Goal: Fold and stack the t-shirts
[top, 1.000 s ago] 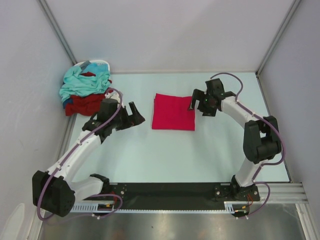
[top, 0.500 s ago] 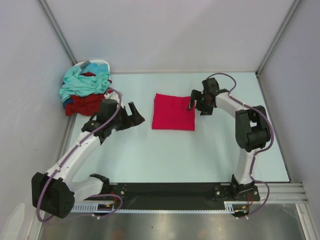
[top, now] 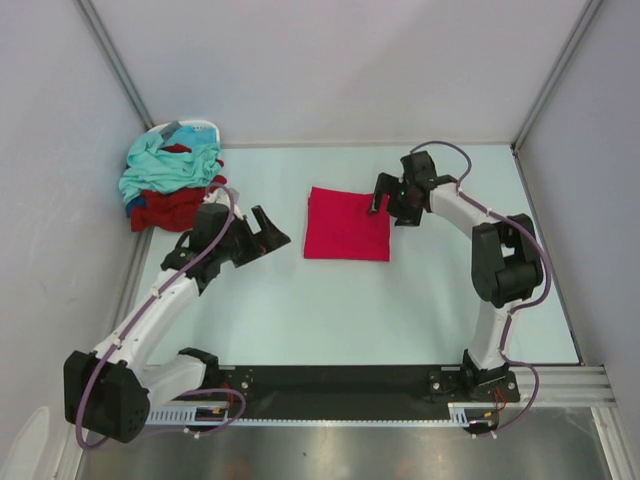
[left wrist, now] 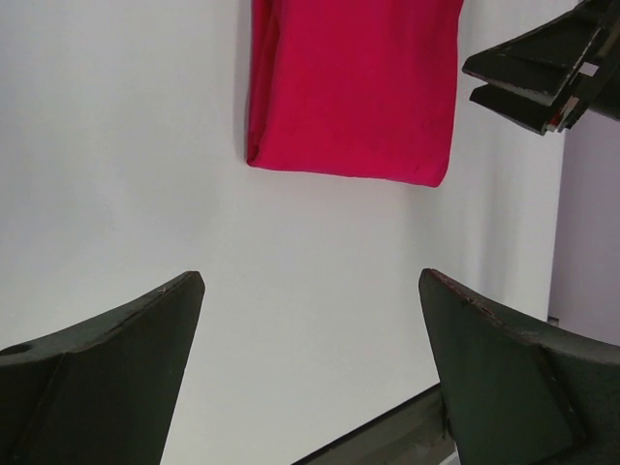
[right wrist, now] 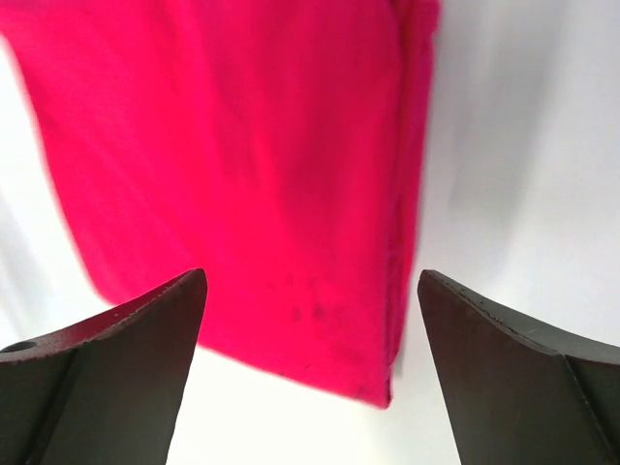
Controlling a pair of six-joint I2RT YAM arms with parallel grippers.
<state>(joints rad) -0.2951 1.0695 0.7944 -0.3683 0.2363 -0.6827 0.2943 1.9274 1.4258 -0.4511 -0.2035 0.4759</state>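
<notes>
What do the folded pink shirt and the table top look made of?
Folded pink shirt: soft matte cloth, probably cotton knit; layered fold edges, no shine. Table top: smooth hard pale sheet, perhaps laminate; even colour, no texture.

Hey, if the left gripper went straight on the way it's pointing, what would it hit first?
Probably the folded crimson-pink t-shirt, lying straight ahead of the open left gripper. If the gripper tilts downward, bare table comes first. Depth is unclear.
</notes>
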